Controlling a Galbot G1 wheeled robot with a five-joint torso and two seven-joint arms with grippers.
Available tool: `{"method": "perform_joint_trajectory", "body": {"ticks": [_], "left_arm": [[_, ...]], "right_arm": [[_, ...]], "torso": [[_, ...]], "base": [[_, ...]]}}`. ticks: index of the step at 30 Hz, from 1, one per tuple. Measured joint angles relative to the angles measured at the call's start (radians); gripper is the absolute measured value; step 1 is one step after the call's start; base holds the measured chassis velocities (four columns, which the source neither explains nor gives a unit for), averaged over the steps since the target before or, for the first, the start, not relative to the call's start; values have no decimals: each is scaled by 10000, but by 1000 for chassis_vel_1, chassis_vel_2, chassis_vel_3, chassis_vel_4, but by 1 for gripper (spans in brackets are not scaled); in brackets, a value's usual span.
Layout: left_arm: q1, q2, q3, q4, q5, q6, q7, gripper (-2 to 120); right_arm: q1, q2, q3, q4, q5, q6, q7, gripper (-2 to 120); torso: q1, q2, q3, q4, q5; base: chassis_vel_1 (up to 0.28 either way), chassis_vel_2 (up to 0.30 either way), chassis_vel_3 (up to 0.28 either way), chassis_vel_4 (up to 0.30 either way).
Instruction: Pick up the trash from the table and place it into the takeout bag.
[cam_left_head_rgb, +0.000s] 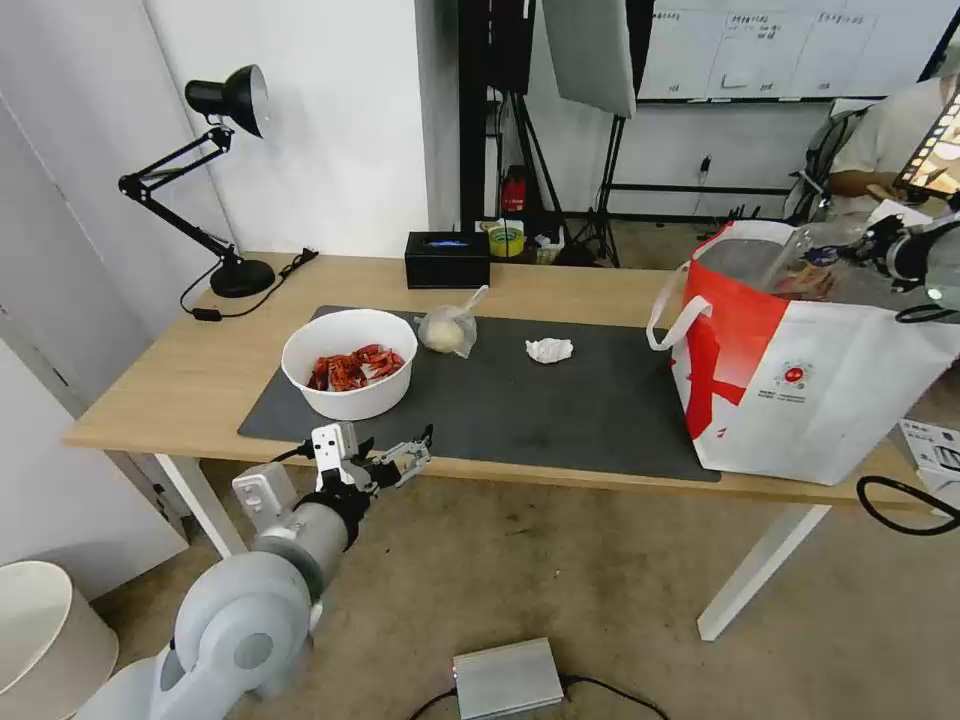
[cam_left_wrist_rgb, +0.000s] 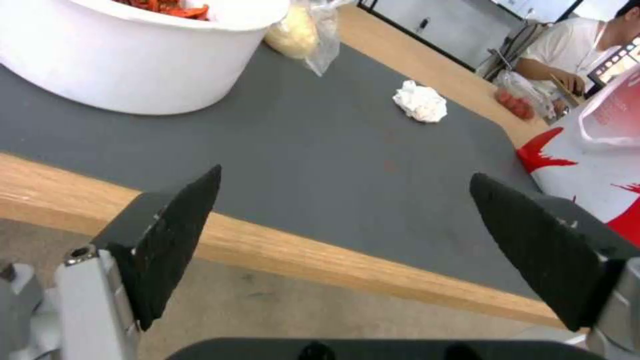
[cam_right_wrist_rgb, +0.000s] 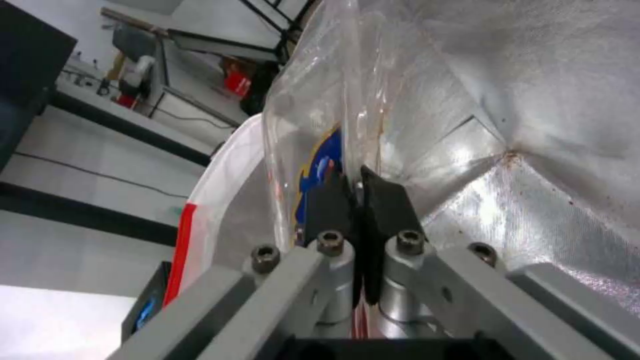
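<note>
On the dark mat of the table (cam_left_head_rgb: 200, 370) stand a white bowl of red shells (cam_left_head_rgb: 350, 362), a small knotted clear bag (cam_left_head_rgb: 447, 328) and a crumpled white tissue (cam_left_head_rgb: 549, 349). The takeout bag (cam_left_head_rgb: 800, 390) stands open at the table's right end. Over its mouth my right gripper (cam_left_head_rgb: 855, 250) is shut on a clear plastic bag (cam_left_head_rgb: 812, 262). In the right wrist view the gripper (cam_right_wrist_rgb: 358, 200) pinches the clear bag's film (cam_right_wrist_rgb: 313, 110) beside the foil lining (cam_right_wrist_rgb: 533, 100). My left gripper (cam_left_head_rgb: 415, 455) hangs open just in front of the table's front edge, near the bowl (cam_left_wrist_rgb: 120, 65); the left gripper (cam_left_wrist_rgb: 345, 174) holds nothing.
A black desk lamp (cam_left_head_rgb: 230, 180) and a black box (cam_left_head_rgb: 447, 258) stand along the table's back edge. On the floor lie a silver box (cam_left_head_rgb: 507, 678) with a cable and a white bin (cam_left_head_rgb: 45, 630). Light stands and a seated person are behind the table.
</note>
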Motion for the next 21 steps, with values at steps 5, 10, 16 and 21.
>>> {"method": "perform_joint_trajectory", "body": {"ticks": [5, 10, 16, 21], "left_arm": [[36, 1, -2, -30, 3, -1, 0, 100], [60, 7, -2, -52, 7, -1, -5, 100], [84, 8, 12, -70, 17, -1, -7, 100], [87, 39, 13, -97, 19, -1, -13, 100]], "right_arm": [[-53, -18, 42, 86, 34, 0, -16, 0], [-193, -69, 134, 210, 68, -59, -63, 0], [-383, -94, 238, 365, 108, -96, -107, 11], [-420, -117, 267, 435, 122, -100, -107, 30]], "torso": [[0, 1, 0, 0, 0], [0, 0, 0, 0, 0], [0, 0, 0, 0, 0], [0, -1, 0, 0, 0]], "base": [[0, 0, 0, 0], [0, 0, 0, 0], [0, 0, 0, 0], [0, 0, 0, 0]]}}
